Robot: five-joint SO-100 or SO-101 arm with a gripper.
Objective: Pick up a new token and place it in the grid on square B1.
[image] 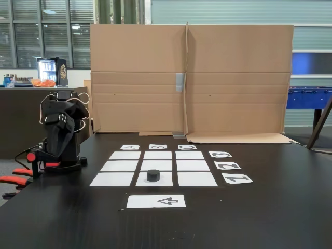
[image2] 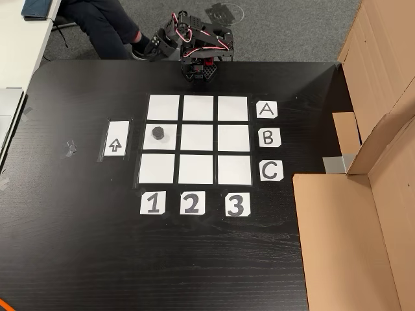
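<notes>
A small black token (image2: 157,133) sits on square B1 (image2: 170,141) of the grid (image2: 198,170), in the row beside the B card and the column above the 1 card. In the fixed view the token (image: 153,175) rests in the front middle cell (image: 166,180). My arm is folded up on its base beyond the A side of the grid, well apart from the token. Its gripper (image2: 194,39) (image: 67,122) is tucked into the folded arm, and its jaws are too small and dark to read. Nothing shows between them.
A white sheet with an arrow (image2: 116,138) lies just outside the 1 column. A cardboard wall (image: 189,78) stands past the 3 side. A person's legs (image2: 104,26) are near the arm's base, off the table. A scrap of tape (image2: 70,148) lies on the black table (image2: 194,259).
</notes>
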